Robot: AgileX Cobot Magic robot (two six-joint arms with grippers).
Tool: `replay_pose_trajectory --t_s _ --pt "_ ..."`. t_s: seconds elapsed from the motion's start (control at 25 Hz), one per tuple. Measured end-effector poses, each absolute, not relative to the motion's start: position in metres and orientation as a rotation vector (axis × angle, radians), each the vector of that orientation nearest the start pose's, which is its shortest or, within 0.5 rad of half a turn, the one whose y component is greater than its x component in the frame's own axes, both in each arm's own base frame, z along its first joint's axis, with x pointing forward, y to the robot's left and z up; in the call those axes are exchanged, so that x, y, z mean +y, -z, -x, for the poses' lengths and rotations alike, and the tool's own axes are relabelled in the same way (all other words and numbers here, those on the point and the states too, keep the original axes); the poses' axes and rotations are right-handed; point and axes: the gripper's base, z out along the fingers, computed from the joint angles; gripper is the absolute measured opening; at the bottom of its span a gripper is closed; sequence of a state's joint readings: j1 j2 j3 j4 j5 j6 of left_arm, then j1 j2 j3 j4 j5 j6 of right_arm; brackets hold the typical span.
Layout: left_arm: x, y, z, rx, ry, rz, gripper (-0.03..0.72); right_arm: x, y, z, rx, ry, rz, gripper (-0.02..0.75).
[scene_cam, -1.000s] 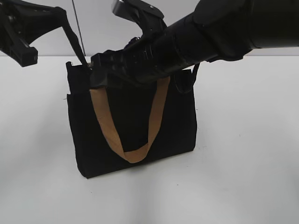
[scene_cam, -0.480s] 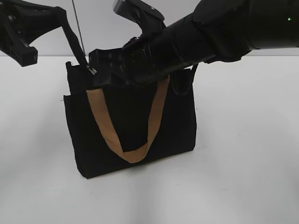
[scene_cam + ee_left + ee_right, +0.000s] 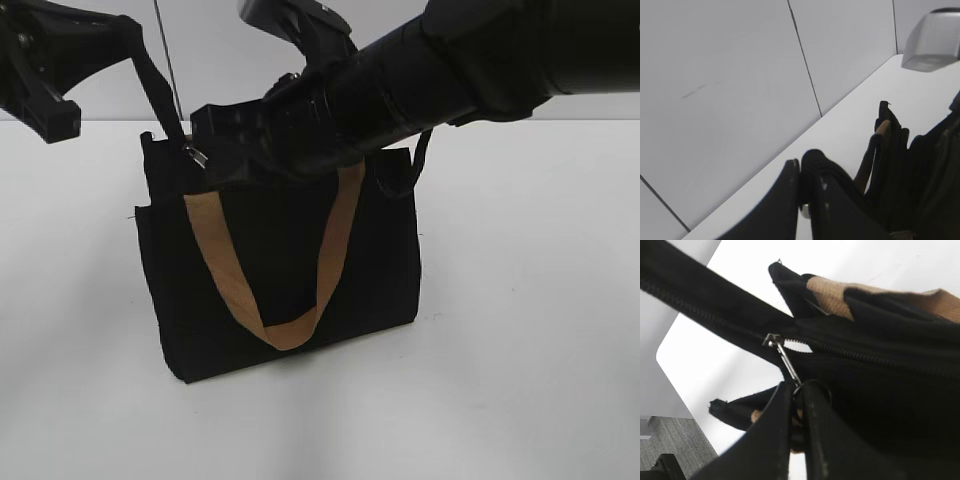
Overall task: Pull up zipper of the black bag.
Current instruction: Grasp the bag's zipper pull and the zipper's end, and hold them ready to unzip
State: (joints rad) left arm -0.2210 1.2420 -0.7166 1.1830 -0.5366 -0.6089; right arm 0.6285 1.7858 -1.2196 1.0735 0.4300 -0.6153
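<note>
The black bag (image 3: 290, 260) stands upright on the white table, and one tan handle (image 3: 225, 270) hangs down its front. My left gripper (image 3: 128, 28) is raised above the bag's left corner. It is shut on the black fabric tail of the zipper (image 3: 812, 162), which it holds taut. My right gripper (image 3: 205, 152) reaches across the bag's top to its left end. It is shut on the silver pull tab (image 3: 787, 362), whose slider (image 3: 772, 340) sits on the zipper (image 3: 865, 357) near the bag's left corner. The bag also shows in the left wrist view (image 3: 895, 165).
The white table (image 3: 520, 350) spreads around the bag, with a pale panelled wall (image 3: 740, 75) behind it. My right arm (image 3: 450, 70) lies across the bag's top and hides most of the opening. The second tan handle (image 3: 830, 295) lies by the zipper.
My right gripper has closed on the silver pull tab at the bag's left corner. The left gripper has stayed put.
</note>
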Motion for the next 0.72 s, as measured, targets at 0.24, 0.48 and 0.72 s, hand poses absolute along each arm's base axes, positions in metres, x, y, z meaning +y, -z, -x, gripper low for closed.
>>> replay_pose_trajectory --t_s 0.24,0.48,0.72 --pt "-0.099 -0.2989 -0.2443 1.489 0.225 -0.952 0.022 0.2579 -0.2434 -0.2996 2.338 -0.918 0.509 -0.001" --pt "-0.099 -0.2989 -0.2443 1.489 0.225 -0.952 0.022 0.2561 -0.2432 -0.2996 2.326 -0.865 0.566 -0.001" --pt "-0.099 -0.2989 -0.2443 1.489 0.225 -0.952 0.022 0.252 -0.2471 -0.3012 2.28 -0.769 0.638 -0.001"
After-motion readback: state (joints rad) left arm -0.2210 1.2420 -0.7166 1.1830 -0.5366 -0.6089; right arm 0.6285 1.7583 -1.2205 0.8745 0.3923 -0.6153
